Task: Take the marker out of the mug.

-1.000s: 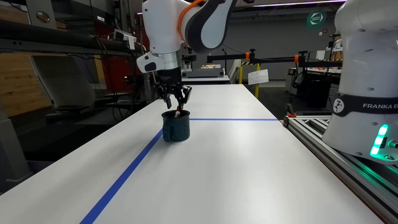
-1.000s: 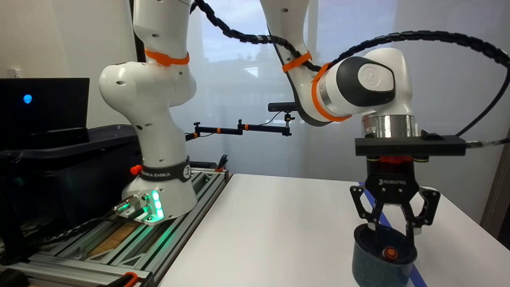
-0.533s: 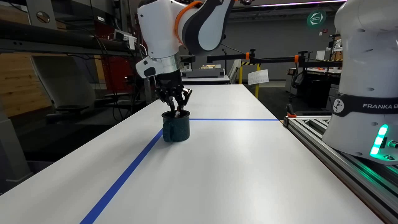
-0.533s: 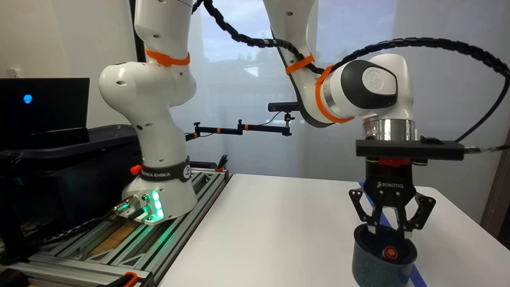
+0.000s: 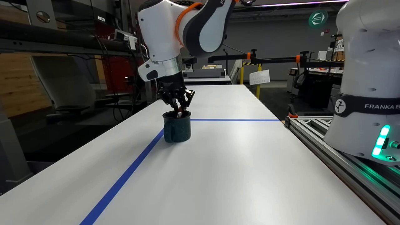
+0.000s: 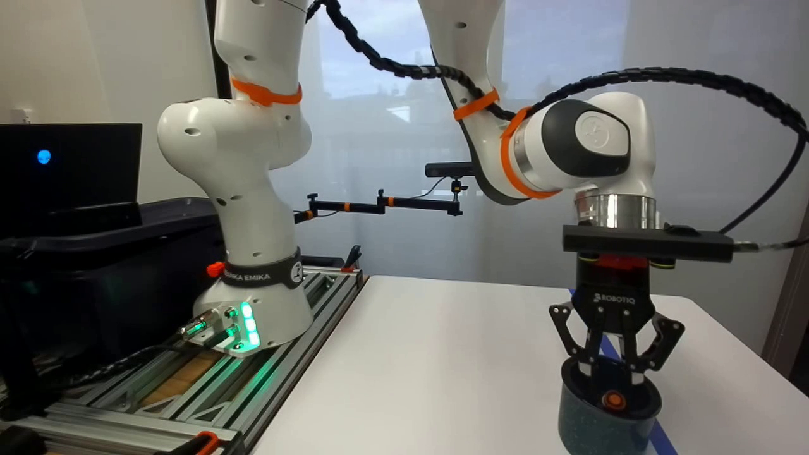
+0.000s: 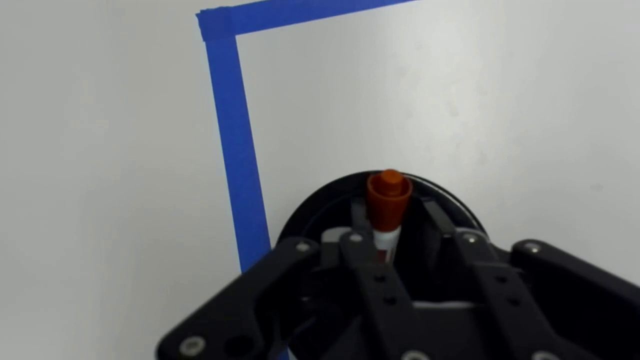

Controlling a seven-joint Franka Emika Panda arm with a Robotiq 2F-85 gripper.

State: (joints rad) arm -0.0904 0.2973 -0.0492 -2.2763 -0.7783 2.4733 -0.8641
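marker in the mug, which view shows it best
Wrist view: the marker looks largest, orange end and white band clear. In an exterior view, only that end shows inside the mug; in an exterior view, mainly a small pale bit.

**A room in grey and white**

In an exterior view, a grey wall (image 5: 275,40) stood at the back, below a thin purplish light (image 5: 300,3). A chair (image 5: 62,82) was in front of wooden panels (image 5: 22,82), and the floor (image 5: 273,98) was dark. In an exterior view, a pale, window-like surface (image 6: 392,139) rose beyond the white table (image 6: 430,366).
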